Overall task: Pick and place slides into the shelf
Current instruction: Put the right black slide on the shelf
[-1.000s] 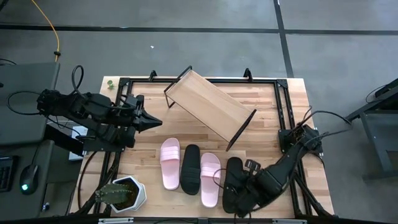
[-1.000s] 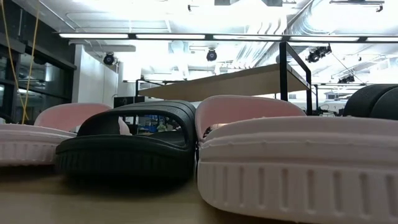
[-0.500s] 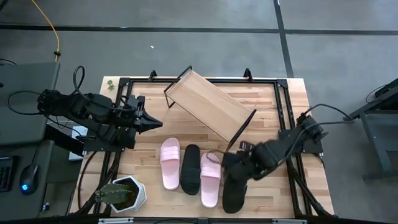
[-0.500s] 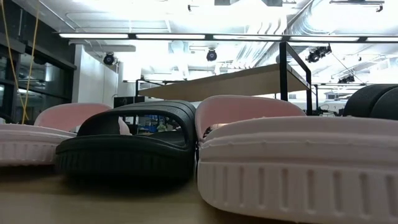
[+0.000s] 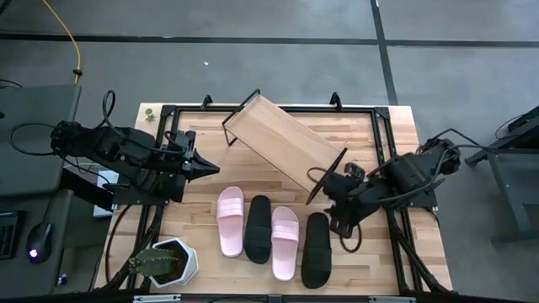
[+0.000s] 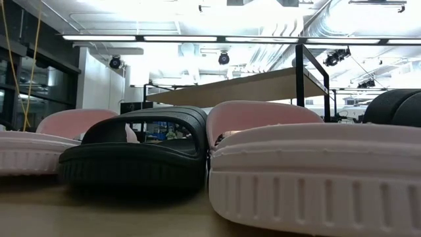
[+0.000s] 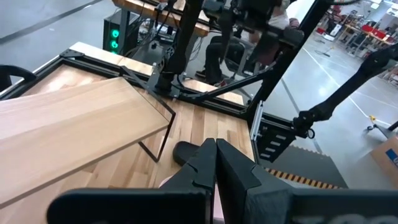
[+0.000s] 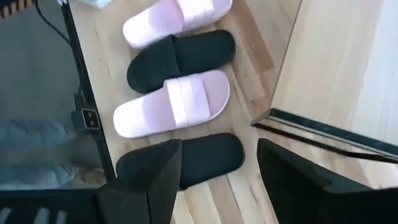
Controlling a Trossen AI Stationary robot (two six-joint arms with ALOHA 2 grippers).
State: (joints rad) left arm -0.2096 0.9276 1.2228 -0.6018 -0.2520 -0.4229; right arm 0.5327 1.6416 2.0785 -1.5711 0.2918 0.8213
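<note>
Four slides lie side by side near the table's near edge, soles on the wood: pale pink (image 5: 230, 221), black (image 5: 258, 229), pale pink (image 5: 285, 241), black (image 5: 317, 249). The low view shows them close up, with the black one (image 6: 138, 155) and a pink one (image 6: 316, 171) foremost. The shelf (image 5: 284, 143), a slanted light board on a black wire frame, stands behind them. My right gripper (image 5: 333, 212) (image 8: 219, 149) hangs open above the far end of the right black slide (image 8: 186, 160), touching nothing. My left gripper (image 5: 210, 168) (image 7: 216, 149) waits shut, left of the shelf.
A potted cactus (image 5: 160, 263) stands at the near left corner. Black frame rails (image 5: 383, 143) run along the table's edges. Bare wood (image 5: 370, 252) lies right of the slides and between them and the shelf. The shelf's right leg (image 8: 323, 134) is close beside my right gripper.
My right gripper has swung from over the near end of the right black slide toward the far edge, ending beside the shelf's right end. The four slides lie where they were. My left arm has kept still.
</note>
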